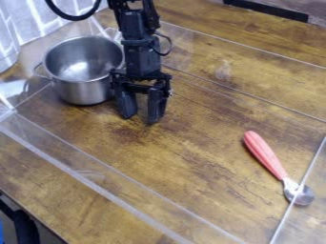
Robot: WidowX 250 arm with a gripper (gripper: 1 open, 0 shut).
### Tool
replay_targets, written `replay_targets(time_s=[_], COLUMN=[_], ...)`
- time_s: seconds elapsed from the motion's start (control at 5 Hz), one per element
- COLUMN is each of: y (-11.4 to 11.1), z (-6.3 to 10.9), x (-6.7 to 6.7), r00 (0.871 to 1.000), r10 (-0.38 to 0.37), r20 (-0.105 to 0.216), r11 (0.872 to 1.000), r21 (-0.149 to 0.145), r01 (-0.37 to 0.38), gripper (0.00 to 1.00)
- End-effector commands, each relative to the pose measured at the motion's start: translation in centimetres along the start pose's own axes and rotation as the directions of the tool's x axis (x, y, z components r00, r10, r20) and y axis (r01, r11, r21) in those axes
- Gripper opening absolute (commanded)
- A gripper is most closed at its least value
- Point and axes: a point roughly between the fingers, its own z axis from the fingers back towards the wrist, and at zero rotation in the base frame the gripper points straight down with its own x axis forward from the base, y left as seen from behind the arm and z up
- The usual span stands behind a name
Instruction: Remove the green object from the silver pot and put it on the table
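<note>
The silver pot (pixel 80 69) stands on the table (pixel 192 152) at the back left. Its shiny inside shows only reflections. The green object does not show anywhere; I cannot tell if it is hidden by the pot's wall or by the arm. My gripper (pixel 140 108) hangs straight down just right of the pot, its black fingers (pixel 125 105) apart and close above the wood. Nothing shows between them.
A red-handled tool (pixel 272 160) with a metal tip lies at the right. Clear plastic barrier strips (pixel 90 176) run along the front and the right side. A white cloth-like thing (pixel 10 38) sits behind the pot at the left edge.
</note>
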Motion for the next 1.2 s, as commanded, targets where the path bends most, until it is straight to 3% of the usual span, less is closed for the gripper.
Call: replay_targets(time_s=[0.0, 0.2, 0.6, 0.8, 1.0], y=[-0.4, -0.2, -0.9, -1.0, -1.0], z=[3.8, 5.2, 5.5, 6.1, 6.4], x=[-0.3, -0.6, -1.1, -1.5, -1.8], r00=[0.996, 0.992, 0.992, 0.989, 0.984], r10=[-0.071, -0.108, -0.101, -0.136, -0.171], r20=[0.062, 0.063, 0.069, 0.06, 0.045], r11=[0.997, 0.994, 0.995, 0.991, 0.985], r21=[0.01, 0.011, 0.001, 0.004, 0.01], r01=[0.07, 0.108, 0.101, 0.136, 0.17], gripper=[0.0, 0.0, 0.0, 0.0, 1.0])
